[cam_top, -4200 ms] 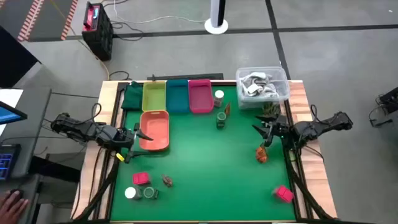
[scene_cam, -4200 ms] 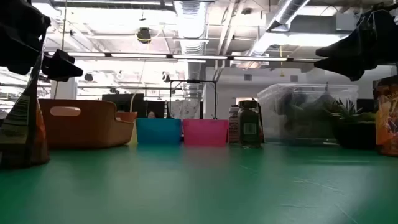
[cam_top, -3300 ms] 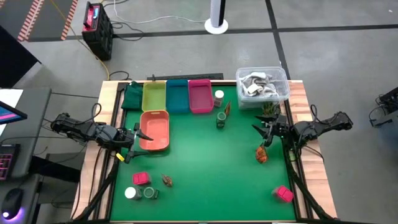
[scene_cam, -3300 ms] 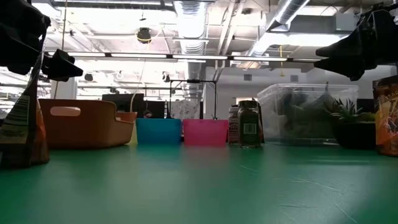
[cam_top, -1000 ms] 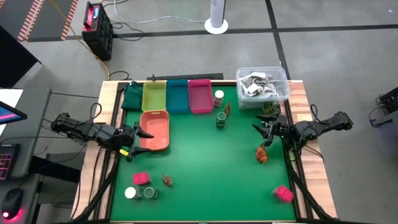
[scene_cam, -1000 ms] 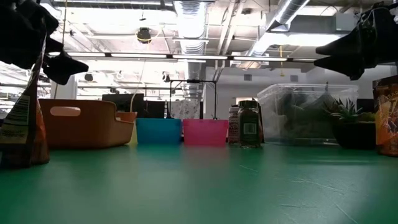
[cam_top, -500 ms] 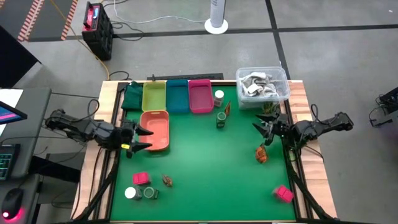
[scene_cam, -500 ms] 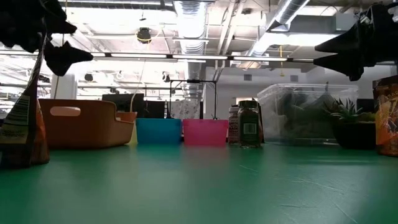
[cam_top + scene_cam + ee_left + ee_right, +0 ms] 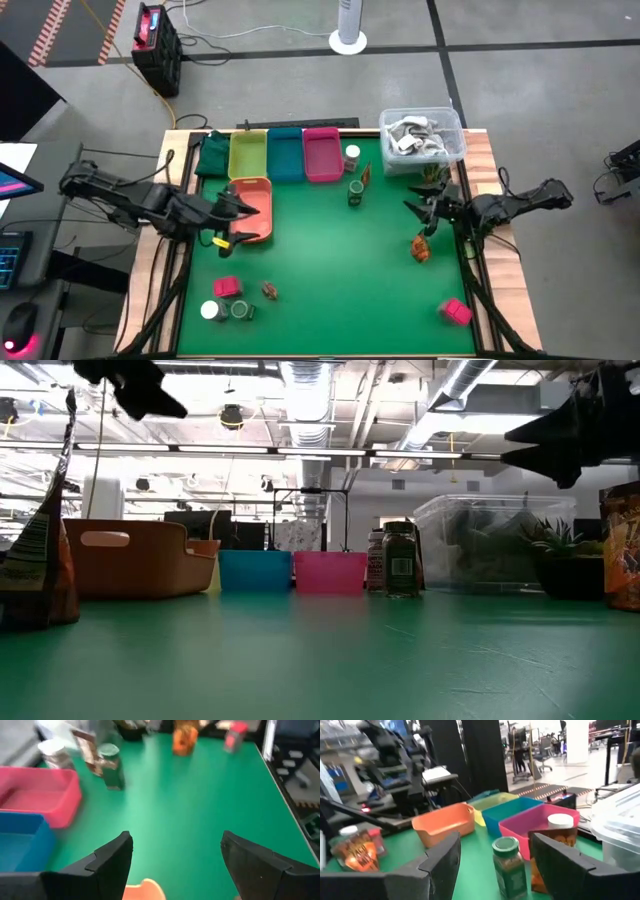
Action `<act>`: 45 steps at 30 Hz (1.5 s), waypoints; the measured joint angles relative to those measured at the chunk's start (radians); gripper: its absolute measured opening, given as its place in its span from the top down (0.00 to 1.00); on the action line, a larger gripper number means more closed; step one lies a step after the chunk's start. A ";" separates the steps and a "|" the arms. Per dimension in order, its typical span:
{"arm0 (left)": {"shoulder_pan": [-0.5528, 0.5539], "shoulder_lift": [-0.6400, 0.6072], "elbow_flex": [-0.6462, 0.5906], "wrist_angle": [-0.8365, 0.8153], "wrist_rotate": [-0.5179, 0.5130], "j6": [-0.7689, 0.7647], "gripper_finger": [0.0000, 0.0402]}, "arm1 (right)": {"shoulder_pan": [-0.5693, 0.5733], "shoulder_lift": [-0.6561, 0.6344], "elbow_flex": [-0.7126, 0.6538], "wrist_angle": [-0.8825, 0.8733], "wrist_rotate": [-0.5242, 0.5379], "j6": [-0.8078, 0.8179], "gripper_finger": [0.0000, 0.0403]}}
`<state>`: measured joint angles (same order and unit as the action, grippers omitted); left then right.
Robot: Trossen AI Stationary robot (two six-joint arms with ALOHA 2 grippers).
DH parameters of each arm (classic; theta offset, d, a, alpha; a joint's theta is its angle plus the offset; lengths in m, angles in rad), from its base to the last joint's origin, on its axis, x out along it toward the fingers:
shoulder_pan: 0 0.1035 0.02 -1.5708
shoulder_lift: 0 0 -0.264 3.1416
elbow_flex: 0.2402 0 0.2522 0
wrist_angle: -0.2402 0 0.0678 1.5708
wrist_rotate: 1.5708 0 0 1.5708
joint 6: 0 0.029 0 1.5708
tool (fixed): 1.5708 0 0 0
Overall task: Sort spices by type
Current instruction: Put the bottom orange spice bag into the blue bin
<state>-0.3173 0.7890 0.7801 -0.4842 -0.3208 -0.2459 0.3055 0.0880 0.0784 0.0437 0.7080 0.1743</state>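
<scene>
The left end effector (image 9: 240, 205), fingers spread and holding nothing, hangs over the orange tray (image 9: 256, 196) at the left side of the green counter (image 9: 330, 260); in its own wrist view we see the two dark fingers (image 9: 112, 862) parted above the mat. The right end effector (image 9: 420, 207), likewise spread and empty, sits at the counter's right edge beside a small potted plant (image 9: 432, 176). We find the spices scattered in three groups. Near the front left corner lie a pink cube box (image 9: 226, 287), a white-lidded jar (image 9: 209, 310), a dark green jar (image 9: 240, 310) and a brown-orange packet (image 9: 270, 291). Just beside the pink tray (image 9: 320, 155) stand another white-lidded jar (image 9: 352, 154), a second green jar (image 9: 355, 192) and a packet (image 9: 366, 175). On the right, an orange packet (image 9: 421, 247) lies just below the right end effector, and a second pink box (image 9: 457, 312) rests near the front right corner. Yellow (image 9: 247, 154) and blue (image 9: 285, 153) trays line the back edge, with a clear tub (image 9: 421, 140) at the back right.
</scene>
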 joint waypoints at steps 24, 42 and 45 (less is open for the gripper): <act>-0.167 0.424 0.194 -0.075 0.260 -0.041 0.28 | -0.122 0.709 0.286 0.168 -0.009 -0.070 0.33; -0.238 0.583 0.193 -0.058 0.191 0.017 0.30 | -0.122 0.913 0.286 0.296 -0.013 -0.051 0.33; -0.238 0.608 0.193 -0.058 0.189 0.050 0.37 | -0.122 0.913 0.286 0.295 -0.013 -0.051 0.33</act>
<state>-0.5552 1.3967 0.9733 -0.5426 -0.1314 -0.1955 0.1837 1.0008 0.3649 0.3389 0.6952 0.1230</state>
